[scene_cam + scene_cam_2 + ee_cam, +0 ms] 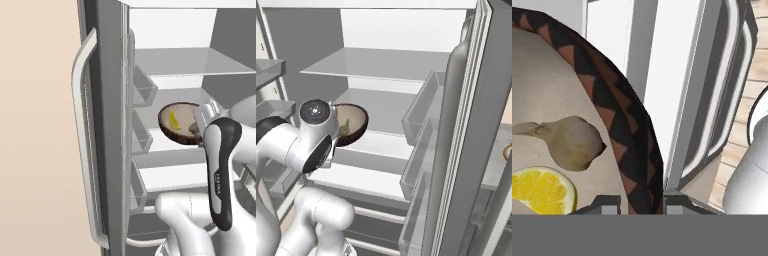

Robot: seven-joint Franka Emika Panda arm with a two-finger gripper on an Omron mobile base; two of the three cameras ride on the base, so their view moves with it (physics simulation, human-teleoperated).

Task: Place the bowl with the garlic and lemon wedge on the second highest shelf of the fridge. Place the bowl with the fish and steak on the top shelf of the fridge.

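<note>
Fingers (642,202) clamped on bowl (624,130) rim, garlic (574,142) and lemon (542,190) inside just left of fingers, bowl held in front of second fridge shelf (190,97)

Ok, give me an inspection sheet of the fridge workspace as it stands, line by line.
Surface: fridge open, white inside; top shelf bare; second shelf bare where it shows.
Job's things: bowl, brown with a patterned rim, held up in front of the shelves, level with the second shelf; lemon wedge and garlic lie in it.
Clutter: nothing seen.
Grippers: gripper shut on the bowl's rim, one finger either side.
Cables: nothing seen.
Surroundings: door with grey bins and silver handle; beige wall to the left; wooden floor in the hand view.
</note>
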